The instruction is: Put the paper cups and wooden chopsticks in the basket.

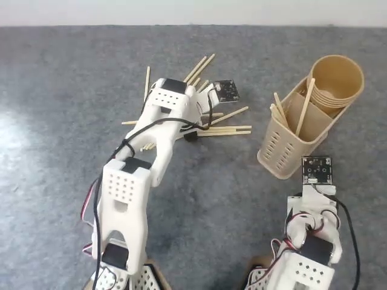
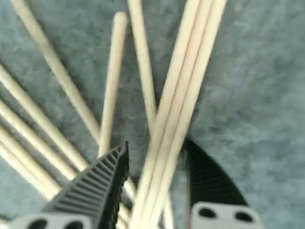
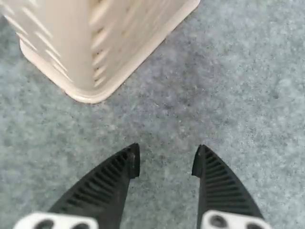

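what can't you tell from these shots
Loose chopsticks, high view: the left arm covers the pile's middle, so no count.
Paper cups in the basket, high view: nested rims too small to count.
Basket contents, right wrist view: the picture's edge cuts off its top.
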`<action>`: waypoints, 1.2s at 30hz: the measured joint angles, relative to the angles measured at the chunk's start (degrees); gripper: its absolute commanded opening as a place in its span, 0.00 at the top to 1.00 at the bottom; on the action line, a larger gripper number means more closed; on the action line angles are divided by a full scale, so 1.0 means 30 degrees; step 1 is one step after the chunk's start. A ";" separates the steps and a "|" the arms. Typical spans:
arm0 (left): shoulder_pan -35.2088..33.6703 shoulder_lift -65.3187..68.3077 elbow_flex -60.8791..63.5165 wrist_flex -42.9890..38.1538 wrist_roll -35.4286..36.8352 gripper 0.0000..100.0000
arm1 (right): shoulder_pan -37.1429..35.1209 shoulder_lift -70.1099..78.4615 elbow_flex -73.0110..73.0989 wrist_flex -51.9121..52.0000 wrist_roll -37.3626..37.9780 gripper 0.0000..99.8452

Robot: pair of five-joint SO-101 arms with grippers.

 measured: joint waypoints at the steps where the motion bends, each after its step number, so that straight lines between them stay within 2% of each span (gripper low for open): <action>1: 0.0147 0.0352 -0.0469 0.0527 -0.0352 0.99 | -0.0029 0.0000 0.0000 0.0000 0.0000 0.81; 6: 0.0674 0.2286 -0.3927 0.3575 -0.2227 0.99 | -0.0088 0.0000 0.0000 0.0000 0.0000 0.81; 11: 0.0850 0.4835 -0.8264 0.6505 -0.2315 0.99 | -0.0088 0.0000 0.0000 0.0000 0.0000 0.81; 16: 0.0908 0.6300 -1.0813 0.7502 -0.2315 0.99 | 0.0615 0.0000 0.0000 0.0000 0.0000 0.81; 26: 0.1231 0.5451 -1.0755 0.7443 -0.2227 0.99 | 0.0674 0.0000 0.0000 0.0000 0.0000 0.81; 36: 0.2667 0.0674 -0.6066 0.7385 -0.1524 0.99 | 0.0674 0.0000 0.0000 0.0000 0.0000 0.81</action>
